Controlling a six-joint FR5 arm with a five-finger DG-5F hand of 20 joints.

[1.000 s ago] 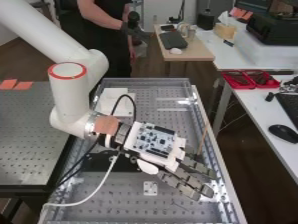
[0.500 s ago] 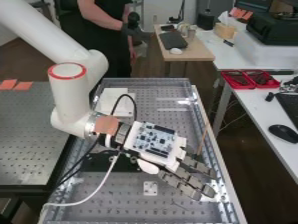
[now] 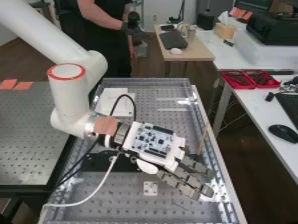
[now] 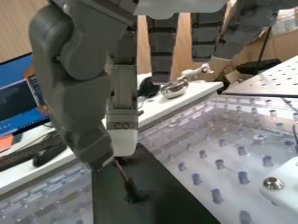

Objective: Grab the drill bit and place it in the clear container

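A perforated metal bench point(image 3: 120, 200) stands beside a white desk point(image 3: 256, 112). The hand point(image 3: 180, 185) slants down over the bench, its thumb and a finger pinching one tilted drill bit point(image 4: 123, 174) over one dark plate point(image 4: 156, 172). The tips hide the bit's upper end; whether its blurred lower end touches the plate is unclear. The desk holds two red trays point(image 3: 229, 85) and one mouse point(image 3: 284, 133)

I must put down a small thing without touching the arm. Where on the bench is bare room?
In the high view, the far end of the bench looks bare, right of the white box. Another patch lies nearer, between the white cable and the small white plate. The middle is crowded: hand and black plate.
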